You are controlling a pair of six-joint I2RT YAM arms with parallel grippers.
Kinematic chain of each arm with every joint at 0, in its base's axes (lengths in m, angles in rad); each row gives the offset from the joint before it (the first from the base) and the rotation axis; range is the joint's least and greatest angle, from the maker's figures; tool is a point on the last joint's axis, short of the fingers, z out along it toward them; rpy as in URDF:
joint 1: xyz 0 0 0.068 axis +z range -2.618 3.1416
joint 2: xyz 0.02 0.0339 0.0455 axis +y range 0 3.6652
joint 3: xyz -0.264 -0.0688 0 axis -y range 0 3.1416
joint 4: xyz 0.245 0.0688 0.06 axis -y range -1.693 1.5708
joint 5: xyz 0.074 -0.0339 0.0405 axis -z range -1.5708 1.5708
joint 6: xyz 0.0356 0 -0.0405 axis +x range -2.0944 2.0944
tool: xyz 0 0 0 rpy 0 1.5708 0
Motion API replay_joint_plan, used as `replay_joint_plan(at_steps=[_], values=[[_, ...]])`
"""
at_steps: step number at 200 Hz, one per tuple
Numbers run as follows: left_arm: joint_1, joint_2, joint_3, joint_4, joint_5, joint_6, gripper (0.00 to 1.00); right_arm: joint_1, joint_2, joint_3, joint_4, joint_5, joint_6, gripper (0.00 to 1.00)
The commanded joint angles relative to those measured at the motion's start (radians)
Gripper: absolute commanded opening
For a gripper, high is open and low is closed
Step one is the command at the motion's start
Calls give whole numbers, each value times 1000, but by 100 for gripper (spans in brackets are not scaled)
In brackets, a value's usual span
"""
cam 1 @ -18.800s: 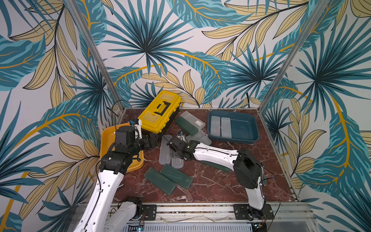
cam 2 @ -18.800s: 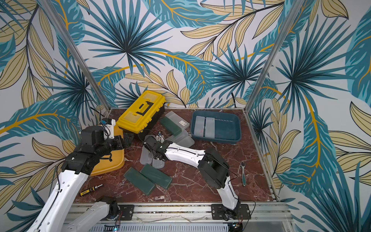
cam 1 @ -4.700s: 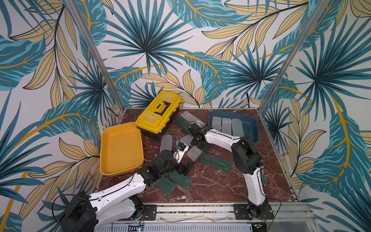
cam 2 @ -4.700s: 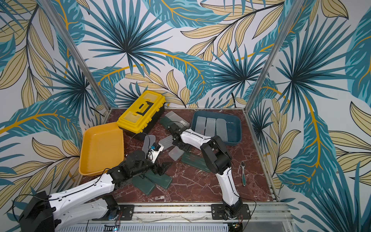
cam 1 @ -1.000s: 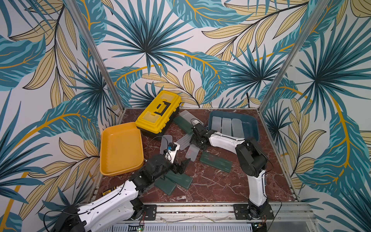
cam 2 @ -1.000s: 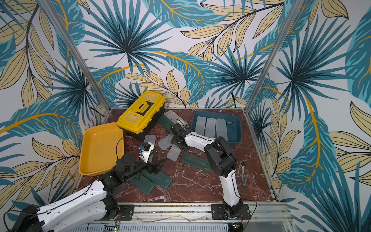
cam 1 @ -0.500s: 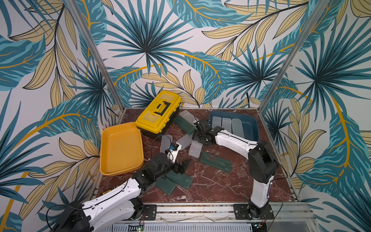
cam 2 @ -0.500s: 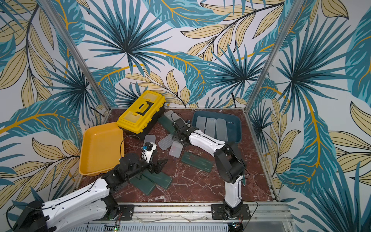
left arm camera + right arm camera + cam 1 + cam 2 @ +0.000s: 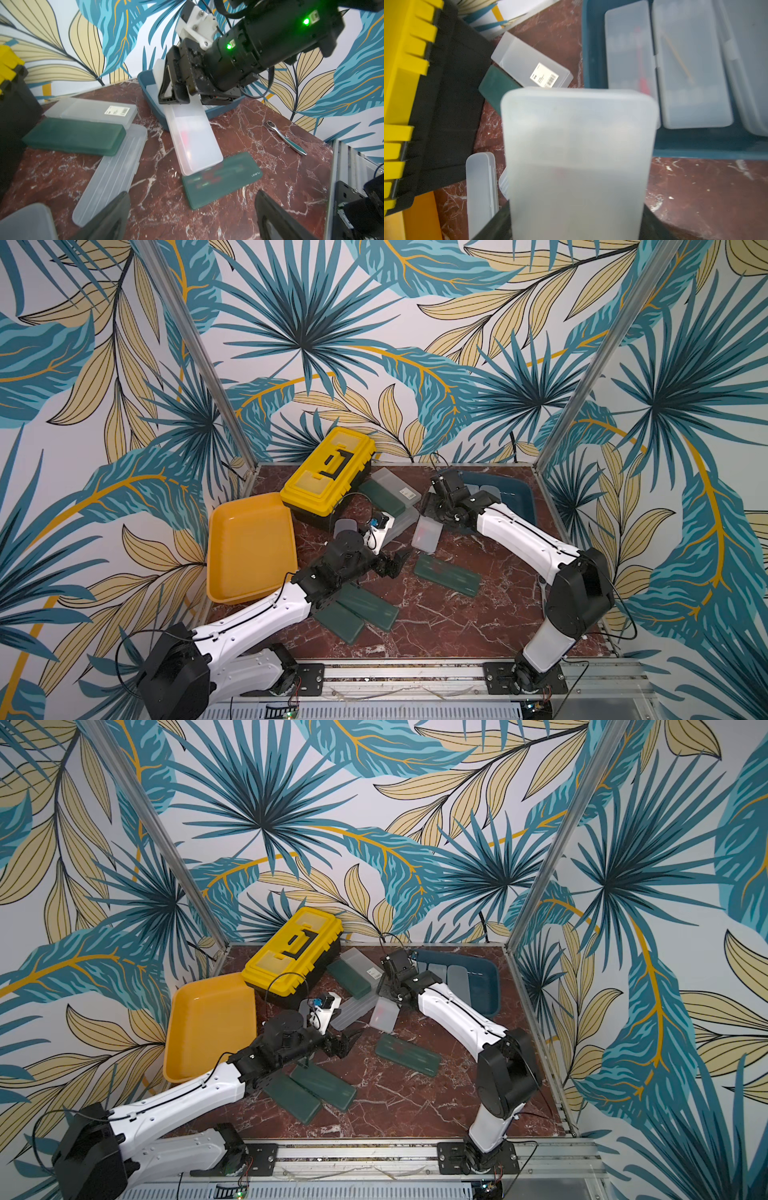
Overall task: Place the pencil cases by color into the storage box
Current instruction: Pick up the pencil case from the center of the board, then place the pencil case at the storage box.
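R gripper (image 9: 173, 99) clamped on one short end of a frosted case (image 9: 426, 533). Case hangs tilted just outside the blue box (image 9: 493, 986), at the box corner facing the yellow toolbox (image 9: 328, 472). Gripped end is up by the box rim. Free end is low over the table (image 9: 436, 626), toward a green case (image 9: 449, 574) lying in front of the box. Can't tell if the low end touches anything.

In the box: 3 frosted cases (image 9: 691, 72) flat, side by side, packed toward the toolbox side.

In the way: box wall sits btwn held case and box floor. Those 3 take the floor nearest the gripper.

Toolbox side of the box: labelled frosted case (image 9: 395, 485), another green case (image 9: 380, 499) touching it, ribbed frosted case (image 9: 116, 166) w/ one end under that green one.

L gripper (image 9: 392, 566) jaws wide apart, nothing in them, low over the table in front of the box, btwn the ribbed case and the lone green one. Two green cases (image 9: 359, 608) side by side by the L arm, farther from the box. Orange tray (image 9: 249, 547) beyond the toolbox, well apart from the box. Ratchet (image 9: 284, 137) on the table, box's front side.

Vs 1 s ago: held case shifted closer to the box, R wrist now up at the rim. Vs ~19 s ago: box had 2 frosted, now 3. L arm was up over the tray, now stretched low to mid-table.
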Motion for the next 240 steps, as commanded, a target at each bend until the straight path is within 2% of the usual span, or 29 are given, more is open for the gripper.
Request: replay_joint_plan(at_steps=[1, 61, 128, 179, 240], values=[[6, 64, 108, 14, 24, 41, 94, -53, -70, -26, -34, 30, -50, 70], [31, 270, 325, 14, 113, 44, 94, -251, -165, -41, -43, 59, -140, 70], [89, 422, 497, 14, 204, 55, 94, -487, -89, 49, -43, 8, -243, 70], [119, 520, 608, 14, 260, 51, 94, -589, 27, 164, -33, 17, -362, 71], [127, 600, 684, 14, 315, 67, 94, -662, 95, 197, 52, -2, -474, 72]])
